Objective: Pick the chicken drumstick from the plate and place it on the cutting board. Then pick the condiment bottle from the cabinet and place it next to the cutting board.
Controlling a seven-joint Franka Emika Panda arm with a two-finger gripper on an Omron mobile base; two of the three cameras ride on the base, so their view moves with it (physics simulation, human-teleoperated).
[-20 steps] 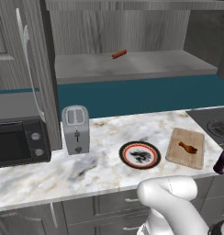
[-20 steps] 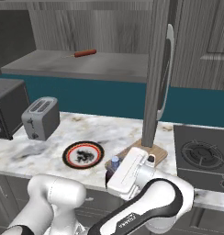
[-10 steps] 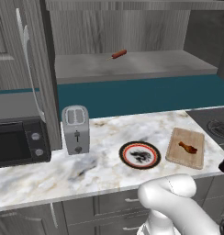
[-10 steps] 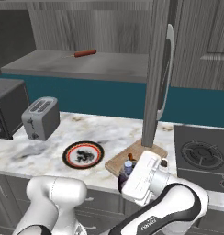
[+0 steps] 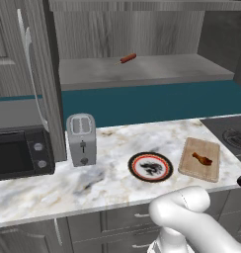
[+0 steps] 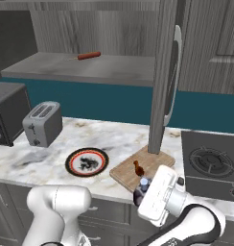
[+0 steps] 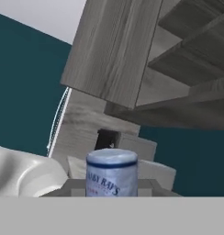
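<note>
Tool (image 6: 146, 188) gripping bottle (image 6: 143, 188) upright, hanging just off table edge; board (image 6: 138, 170) w/ drumstick (image 6: 138, 168) lying directly behind it.

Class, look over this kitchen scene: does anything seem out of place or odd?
A thin red sausage stick lies loose on the cabinet shelf, an odd spot for food. The chicken drumstick rests on the cutting board, and the plate sits flat. Nothing is spilled.
</note>
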